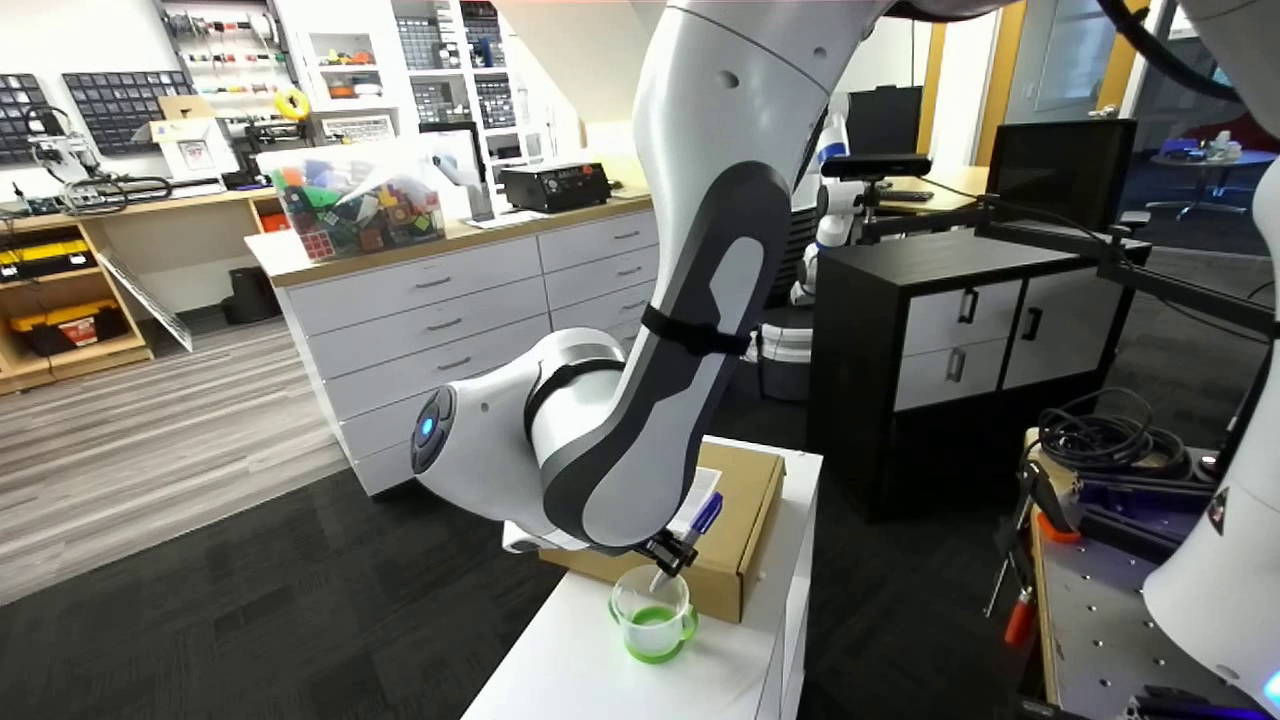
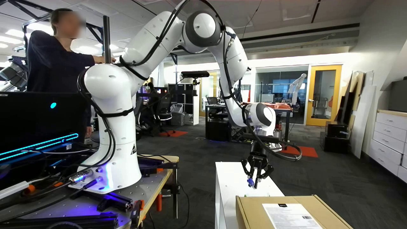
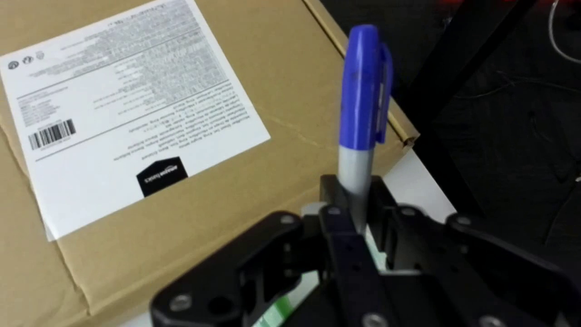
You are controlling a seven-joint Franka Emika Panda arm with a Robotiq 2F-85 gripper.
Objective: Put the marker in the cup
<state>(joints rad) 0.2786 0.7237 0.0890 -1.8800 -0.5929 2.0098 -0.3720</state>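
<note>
- Robotiq gripper (image 3: 356, 195): pinching smooth blue-capped marker (image 3: 360, 91), tilted
- round, green-handled translucent cup (image 1: 645, 612): just below gripper; marker's lower end at mouth, whether inside unclear
- flat tan cardboard box (image 3: 218, 200): beside gripper

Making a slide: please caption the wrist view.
Tool holding a blue-capped marker, a labelled cardboard box behind, the green-trimmed cup mostly hidden below.

In an exterior view, the cardboard box (image 1: 738, 527) blocks the way behind the cup (image 1: 648, 620), the pincer (image 1: 671, 554) hangs above it, and bare counter (image 1: 597, 680) leaves room in front.
</note>
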